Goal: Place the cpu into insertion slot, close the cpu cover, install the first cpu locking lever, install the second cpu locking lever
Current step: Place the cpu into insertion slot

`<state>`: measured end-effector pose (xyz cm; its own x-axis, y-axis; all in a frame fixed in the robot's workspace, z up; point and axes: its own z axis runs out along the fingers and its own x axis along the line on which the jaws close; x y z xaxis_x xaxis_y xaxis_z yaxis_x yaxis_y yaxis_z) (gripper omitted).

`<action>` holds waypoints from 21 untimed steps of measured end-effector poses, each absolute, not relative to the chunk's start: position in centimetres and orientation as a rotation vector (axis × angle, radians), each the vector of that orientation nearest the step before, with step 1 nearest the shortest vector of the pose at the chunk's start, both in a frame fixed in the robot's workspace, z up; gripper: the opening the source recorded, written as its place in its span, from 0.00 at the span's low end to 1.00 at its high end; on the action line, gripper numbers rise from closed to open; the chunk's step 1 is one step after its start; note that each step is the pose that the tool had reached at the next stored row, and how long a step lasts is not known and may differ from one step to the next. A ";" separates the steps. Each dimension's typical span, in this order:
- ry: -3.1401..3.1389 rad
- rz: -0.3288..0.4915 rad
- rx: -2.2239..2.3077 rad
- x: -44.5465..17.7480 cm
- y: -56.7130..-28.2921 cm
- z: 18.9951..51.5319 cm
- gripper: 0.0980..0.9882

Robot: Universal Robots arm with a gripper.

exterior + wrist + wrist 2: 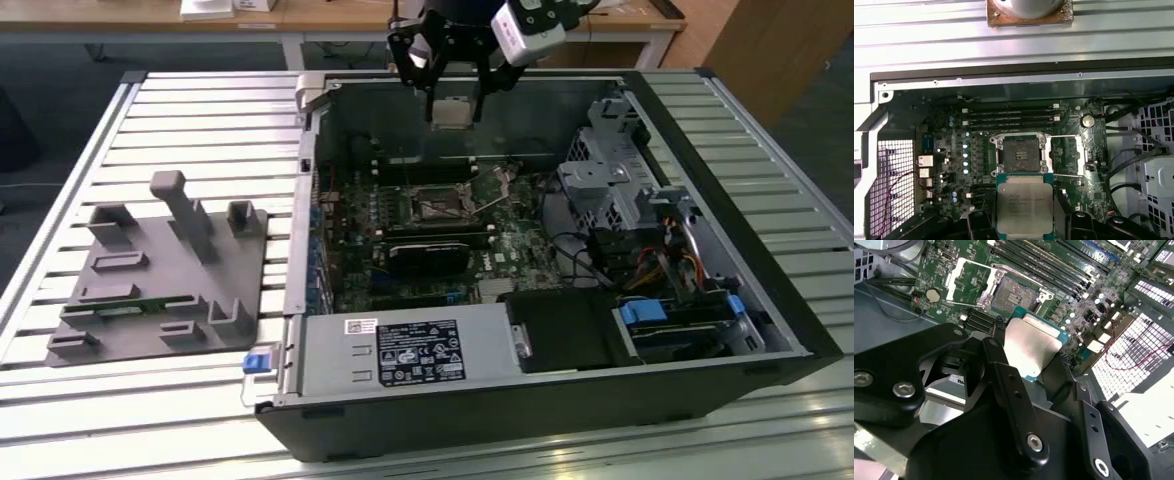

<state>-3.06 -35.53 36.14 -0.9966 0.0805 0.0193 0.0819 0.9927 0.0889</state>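
My gripper (pixel 454 103) is shut on the cpu (pixel 454 113), a flat square chip with a silvery top, and holds it in the air above the far side of the open computer case. Both wrist views show the cpu (pixel 1031 347) (pixel 1024 207) between the black fingers (pixel 999 360). Below on the green motherboard lies the insertion slot (pixel 434 205) (pixel 1020 154) (pixel 1011 295), dark and uncovered. The cpu cover (pixel 1066 155) (pixel 966 282), a silvery frame, is swung open beside the slot. The chip hangs apart from the slot, nearer the case's far wall.
The case (pixel 787 330) lies open on a slatted metal table. A power supply (pixel 400 355) sits at the near side, and a drive cage with cables (pixel 614 185) at the exterior view's right. A black block (pixel 427 252) lies near the slot. A grey fixture plate (pixel 160 270) stands on the exterior view's left.
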 end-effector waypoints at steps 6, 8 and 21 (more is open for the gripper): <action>-3.118 -0.141 -0.215 -3.1 -35.5 36.1 0.50; -3.116 -0.141 -0.255 -3.1 -35.5 36.1 0.50; -3.096 -0.142 -0.480 -3.1 -35.5 36.0 0.50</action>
